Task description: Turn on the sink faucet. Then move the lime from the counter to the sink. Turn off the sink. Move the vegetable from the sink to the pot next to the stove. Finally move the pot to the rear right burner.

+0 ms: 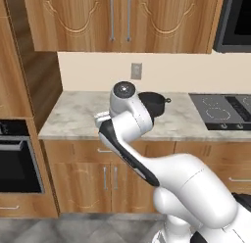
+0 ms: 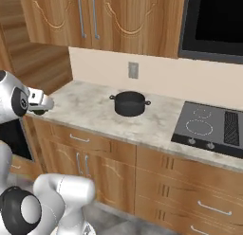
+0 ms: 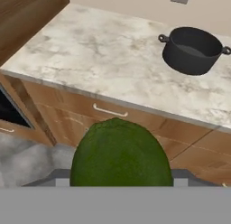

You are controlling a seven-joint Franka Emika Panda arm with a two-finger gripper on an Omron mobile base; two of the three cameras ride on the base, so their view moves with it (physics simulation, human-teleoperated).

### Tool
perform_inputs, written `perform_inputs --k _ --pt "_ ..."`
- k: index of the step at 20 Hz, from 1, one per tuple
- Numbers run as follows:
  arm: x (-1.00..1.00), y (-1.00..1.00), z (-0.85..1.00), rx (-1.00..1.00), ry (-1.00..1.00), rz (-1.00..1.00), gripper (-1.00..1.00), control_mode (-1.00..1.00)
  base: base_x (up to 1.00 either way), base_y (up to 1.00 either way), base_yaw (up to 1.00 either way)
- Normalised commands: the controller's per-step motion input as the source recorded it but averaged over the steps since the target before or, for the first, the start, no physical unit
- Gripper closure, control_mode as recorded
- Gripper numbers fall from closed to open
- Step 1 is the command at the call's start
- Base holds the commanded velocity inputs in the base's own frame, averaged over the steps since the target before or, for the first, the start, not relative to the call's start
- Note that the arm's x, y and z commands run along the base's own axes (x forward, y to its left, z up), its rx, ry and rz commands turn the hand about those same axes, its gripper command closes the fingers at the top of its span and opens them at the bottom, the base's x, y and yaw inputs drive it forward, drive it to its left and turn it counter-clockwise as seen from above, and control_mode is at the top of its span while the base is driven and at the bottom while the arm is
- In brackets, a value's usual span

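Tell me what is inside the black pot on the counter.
The pot looks empty: only its dark inner wall and part of its floor show. The near rim hides the rest. The lime sits at the jaws.

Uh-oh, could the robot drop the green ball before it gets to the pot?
Maybe. The lime sits in the gripper, which hangs in front of the counter edge, so a slip would likely send it to the floor. The pot is some way off, and its opening is small: a careless release could miss.

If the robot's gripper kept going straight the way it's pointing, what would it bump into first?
Probably the counter. The gripper, shut on the lime, aims down at its front edge, with the pot off to one side. Depth is hard to judge, so it might meet the cabinet front below instead.
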Motion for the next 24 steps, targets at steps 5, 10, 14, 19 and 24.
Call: perform_inputs --k 5,10,14,19,24 --pt "0.0 0.0 0.0 0.0 0.0 0.0 1.0 1.0 0.4 -0.62 -0.22" --pt "0.0 0.0 0.0 0.0 0.0 0.0 1.0 1.0 0.4 -0.61 -0.22" --pt "0.0 0.0 0.0 0.0 0.0 0.0 1.0 1.0 0.42 -0.54 -0.21" --pt "0.0 0.0 0.0 0.0 0.0 0.0 1.0 1.0 0.51 -0.51 -0.19" --pt "0.0 0.0 0.0 0.0 0.0 0.0 1.0 1.0 0.44 -0.51 -0.16"
